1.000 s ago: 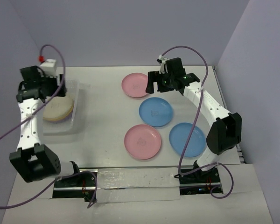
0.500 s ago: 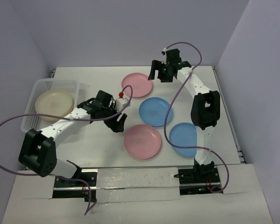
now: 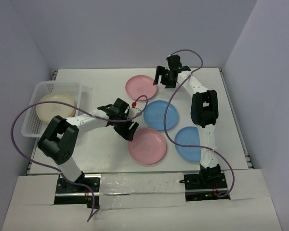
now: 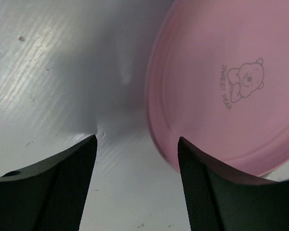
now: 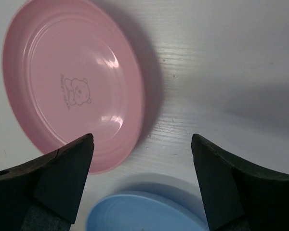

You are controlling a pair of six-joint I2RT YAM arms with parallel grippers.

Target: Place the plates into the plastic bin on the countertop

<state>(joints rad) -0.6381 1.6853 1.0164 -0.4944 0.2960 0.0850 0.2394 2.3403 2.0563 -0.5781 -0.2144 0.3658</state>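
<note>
Two pink plates [image 3: 141, 88] [image 3: 147, 146] and two blue plates [image 3: 160, 115] [image 3: 190, 143] lie on the white countertop [image 3: 106, 144]. The white mesh bin [image 3: 44, 87] at the left holds a cream plate [image 3: 55, 107] on top. My left gripper [image 3: 127, 130] is open, low over the left rim of the near pink plate [image 4: 221, 82], with one finger [image 4: 207, 192] over the rim. My right gripper [image 3: 164, 78] is open above the right edge of the far pink plate [image 5: 72, 86], with the blue plate [image 5: 144, 214] just below it in the right wrist view.
Lilac walls close off the back and both sides. Purple cables loop from both arms over the countertop. The arm bases stand on the near edge.
My left arm left the bin, swung right and came down at the near pink plate's left rim. My right gripper came down and well back, and stays over the far pink plate's right edge.
</note>
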